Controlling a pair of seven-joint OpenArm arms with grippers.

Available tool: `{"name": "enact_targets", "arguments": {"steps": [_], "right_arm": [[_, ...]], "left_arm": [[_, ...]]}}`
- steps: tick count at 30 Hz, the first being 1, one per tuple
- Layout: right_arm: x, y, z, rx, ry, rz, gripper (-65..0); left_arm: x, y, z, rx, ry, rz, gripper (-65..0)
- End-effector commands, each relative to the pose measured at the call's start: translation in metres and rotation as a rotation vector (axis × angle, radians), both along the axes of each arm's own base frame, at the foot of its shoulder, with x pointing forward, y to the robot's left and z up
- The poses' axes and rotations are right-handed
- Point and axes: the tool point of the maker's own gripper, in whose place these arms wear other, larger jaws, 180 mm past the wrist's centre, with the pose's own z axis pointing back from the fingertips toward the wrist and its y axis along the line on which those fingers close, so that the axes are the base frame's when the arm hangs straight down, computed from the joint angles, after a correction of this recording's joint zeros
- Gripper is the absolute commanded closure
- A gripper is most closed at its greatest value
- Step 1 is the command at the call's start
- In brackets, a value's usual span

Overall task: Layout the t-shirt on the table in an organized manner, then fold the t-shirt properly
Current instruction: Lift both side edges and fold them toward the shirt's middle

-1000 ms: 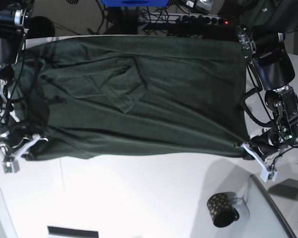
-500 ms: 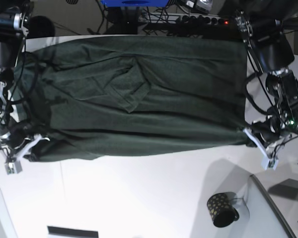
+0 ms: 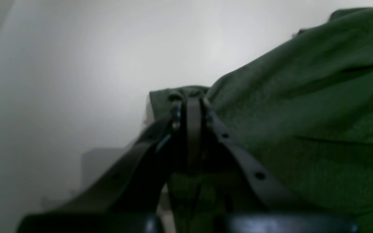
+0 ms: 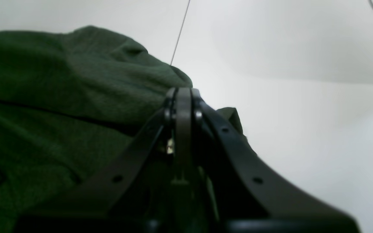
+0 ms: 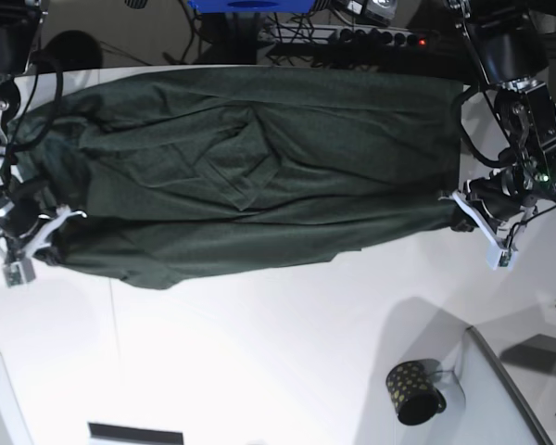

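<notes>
1 t-shirt [image 5: 250,176], 1 table [image 5: 259,362], 1 mug [image 5: 414,391], 2 grippers

Arms: I see two black jointed arms with bulky cylindrical segments.
Cables: black cables loop loosely beside each forearm.
Left pincer [image 5: 471,219]: black fingers with small round holes; white tip pieces.
Right pincer [image 5: 44,238]: same black, hole-dotted fingers, white tips.
Lights: small green indicator at each wrist.

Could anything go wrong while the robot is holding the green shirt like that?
Maybe. Each gripper, left and right, pinches only a small bit of the t-shirt, so a corner might slip out. A creased flap in the middle may get folded in as a wrinkle. The shirt's far edge sits at the back rim of the table and might slide off.
</notes>
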Motion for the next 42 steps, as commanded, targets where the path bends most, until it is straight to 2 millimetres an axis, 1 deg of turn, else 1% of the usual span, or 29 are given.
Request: {"name": "enact_targets", "arguments": {"steps": [1, 5, 9, 12, 16, 18, 20, 26, 29, 35, 36, 40, 42], "right_arm": [[0.006, -0.018, 0.020, -0.016, -0.065, -0.031, 0.0], [-0.007, -0.033, 0.017, -0.021, -0.052, -0.076, 0.0], [-0.025, -0.034, 0.002, -0.025, -0.004, -0.075, 0.0], [-0.037, -0.032, -0.009, -0.020, 0.027, -0.075, 0.0], [-0.048, -0.030, -0.019, -0.014, 0.056, -0.080, 0.0], [-0.050, -0.030, -0.020, -0.013, 0.061, -0.081, 0.0], [-0.051, -0.031, -0.022, -0.012, 0.066, -0.083, 0.0], [-0.060, -0.035, -0.039, 0.003, 0.115, -0.105, 0.0], [-0.062, -0.037, -0.044, 0.005, 0.129, -0.109, 0.0], [-0.071, -0.040, -0.058, 0.018, 0.171, -0.124, 0.0], [-0.069, -0.040, -0.058, 0.021, 0.172, -0.126, 0.0], [-0.074, -0.042, -0.067, 0.031, 0.197, -0.138, 0.0], [-0.073, -0.041, -0.067, 0.032, 0.196, -0.138, 0.0]], "left_arm": [[0.008, 0.004, 0.015, 0.012, -0.054, -0.001, 0.0], [-0.005, 0.004, 0.012, 0.027, -0.039, -0.010, 0.0], [-0.020, 0.003, 0.001, 0.028, -0.003, -0.015, 0.0], [-0.031, 0.000, -0.002, 0.035, 0.014, -0.027, 0.0], [-0.043, 0.002, -0.010, 0.036, 0.043, -0.024, 0.0], [-0.045, 0.001, -0.013, 0.037, 0.053, -0.027, 0.0], [-0.052, 0.001, -0.018, 0.034, 0.073, -0.029, 0.0], [-0.059, 0.000, -0.023, 0.033, 0.088, -0.028, 0.0], [-0.065, 0.005, -0.031, 0.028, 0.118, -0.019, 0.0], [-0.068, 0.004, -0.035, 0.022, 0.131, -0.017, 0.0], [-0.070, 0.004, -0.036, 0.022, 0.136, -0.017, 0.0], [-0.071, -0.009, -0.041, 0.020, 0.152, -0.061, 0.0], [-0.071, -0.014, -0.043, 0.018, 0.158, -0.075, 0.0]]}}
